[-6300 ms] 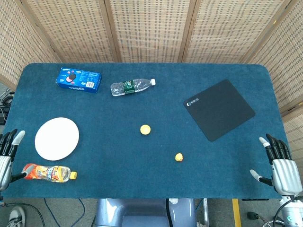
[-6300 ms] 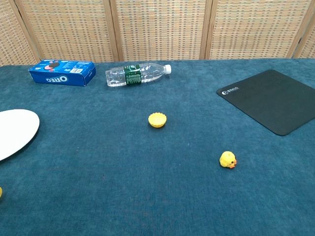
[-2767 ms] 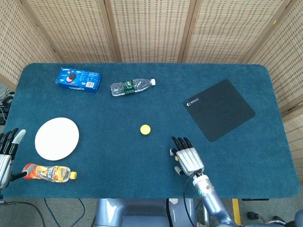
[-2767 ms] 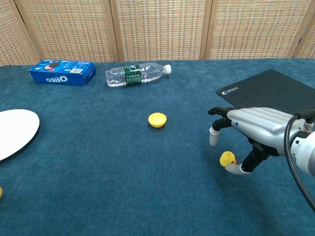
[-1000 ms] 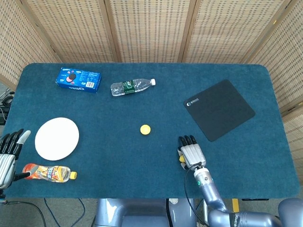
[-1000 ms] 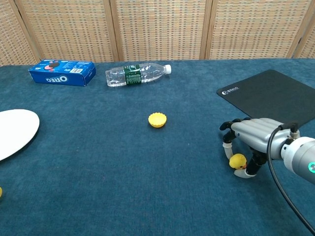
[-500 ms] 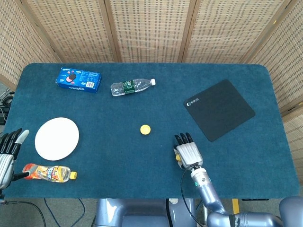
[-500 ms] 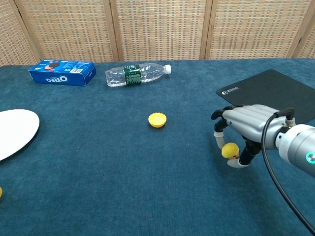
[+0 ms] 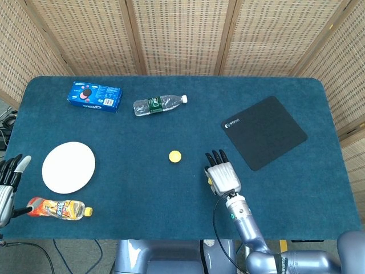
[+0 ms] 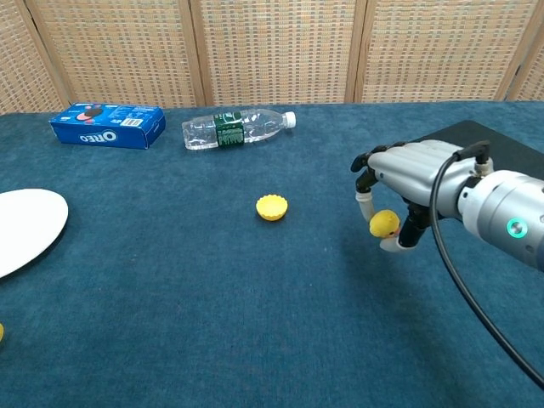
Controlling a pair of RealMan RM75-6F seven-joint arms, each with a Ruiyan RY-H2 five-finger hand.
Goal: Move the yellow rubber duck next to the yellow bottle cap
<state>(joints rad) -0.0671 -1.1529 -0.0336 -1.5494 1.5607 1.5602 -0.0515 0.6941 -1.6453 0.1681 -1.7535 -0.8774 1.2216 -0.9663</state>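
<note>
Right hand (image 10: 408,183), metal shell, pinches round rubber duck (image 10: 383,223) above felt tbl, at 3 o'clock of ridged cap (image 10: 272,207). Left hand (image 9: 8,182) fingers apart, idle.

A: What's on the table (image 9: 171,222) besides the job items?

B: Blue Oreo box (image 9: 94,96) far left, clear water bottle (image 9: 158,104) lying on its side just right of it, cap end pointing right. Black mouse pad (image 9: 263,132) on the right, rotated.

A: Near side?

B: White plate (image 9: 68,167) at left, orange drink bottle (image 9: 58,208) lying flat just in front of it, yellow cap to the right. Wicker screen (image 9: 182,35) behind the table.
</note>
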